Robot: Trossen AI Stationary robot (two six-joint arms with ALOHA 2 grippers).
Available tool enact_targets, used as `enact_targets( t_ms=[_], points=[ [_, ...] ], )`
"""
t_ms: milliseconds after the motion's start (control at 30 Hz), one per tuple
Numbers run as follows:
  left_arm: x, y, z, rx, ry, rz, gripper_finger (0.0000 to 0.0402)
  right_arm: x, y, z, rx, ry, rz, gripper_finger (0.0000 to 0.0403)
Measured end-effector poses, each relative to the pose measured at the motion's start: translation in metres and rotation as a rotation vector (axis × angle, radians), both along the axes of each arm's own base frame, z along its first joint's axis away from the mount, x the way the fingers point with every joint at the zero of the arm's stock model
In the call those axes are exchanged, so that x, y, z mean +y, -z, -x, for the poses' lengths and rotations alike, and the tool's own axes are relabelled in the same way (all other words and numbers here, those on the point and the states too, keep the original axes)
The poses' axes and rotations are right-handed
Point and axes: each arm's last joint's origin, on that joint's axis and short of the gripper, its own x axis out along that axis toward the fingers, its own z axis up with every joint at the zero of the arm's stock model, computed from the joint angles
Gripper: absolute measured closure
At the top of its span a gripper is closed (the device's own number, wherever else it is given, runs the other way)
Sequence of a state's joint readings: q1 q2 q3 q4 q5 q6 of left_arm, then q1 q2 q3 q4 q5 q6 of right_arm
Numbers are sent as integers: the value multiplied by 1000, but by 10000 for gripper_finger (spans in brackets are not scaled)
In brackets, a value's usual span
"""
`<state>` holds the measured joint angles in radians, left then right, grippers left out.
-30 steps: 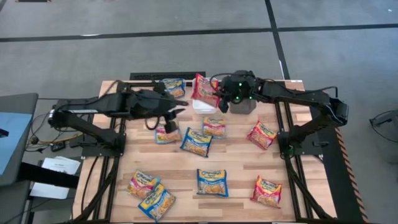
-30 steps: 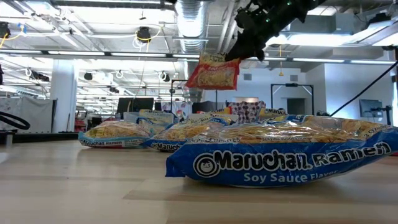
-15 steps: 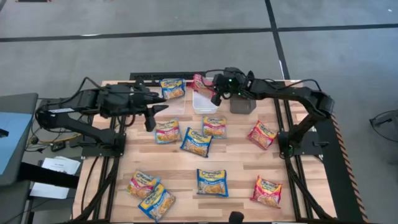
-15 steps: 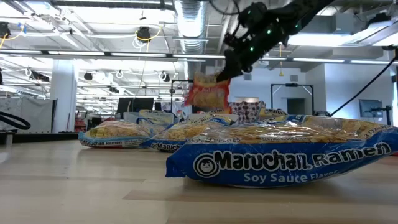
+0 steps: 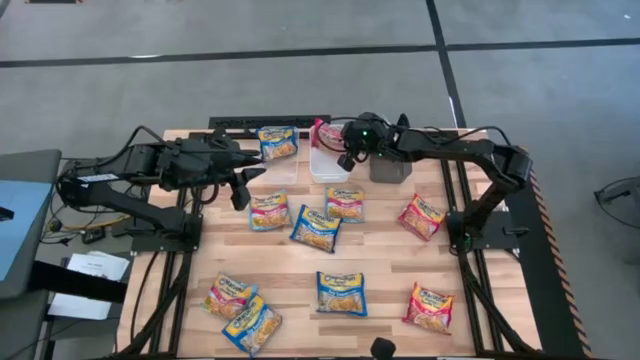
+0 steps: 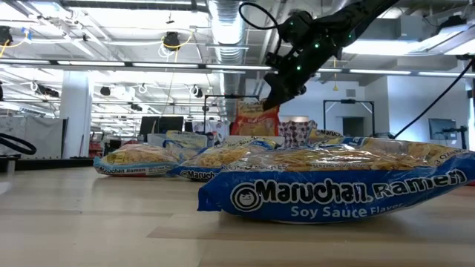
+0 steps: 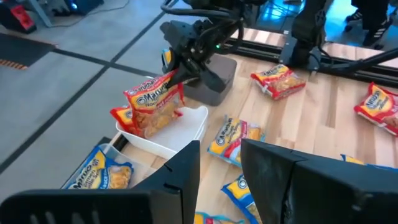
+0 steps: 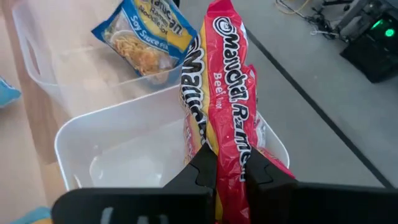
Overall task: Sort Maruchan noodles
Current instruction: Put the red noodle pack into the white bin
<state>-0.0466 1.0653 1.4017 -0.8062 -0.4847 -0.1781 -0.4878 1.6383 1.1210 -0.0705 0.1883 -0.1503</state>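
Pinching a red Maruchan packet [image 8: 227,93], the right pincer [image 8: 225,169] hangs above the white bin [image 8: 118,134].

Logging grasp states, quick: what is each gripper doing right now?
Left gripper: open, empty.
Right gripper: shut on a red noodle packet over the white bin.

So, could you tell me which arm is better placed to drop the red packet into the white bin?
The right: its jaws already grip the red packet over the white bin.
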Motion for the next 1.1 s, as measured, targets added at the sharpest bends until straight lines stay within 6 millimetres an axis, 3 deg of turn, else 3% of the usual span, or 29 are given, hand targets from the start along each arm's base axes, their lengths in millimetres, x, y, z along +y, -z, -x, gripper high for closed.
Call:
enact_targets(
  t_ms=[467, 1100],
  points=[
    [0, 0, 0, -3, 0, 2, 295, -6, 28, -10, 40, 22, -57, 365],
    [0, 0, 0, -23, -16, 36, 295, -11, 41, -10, 73, 23, -97, 355]
  ],
)
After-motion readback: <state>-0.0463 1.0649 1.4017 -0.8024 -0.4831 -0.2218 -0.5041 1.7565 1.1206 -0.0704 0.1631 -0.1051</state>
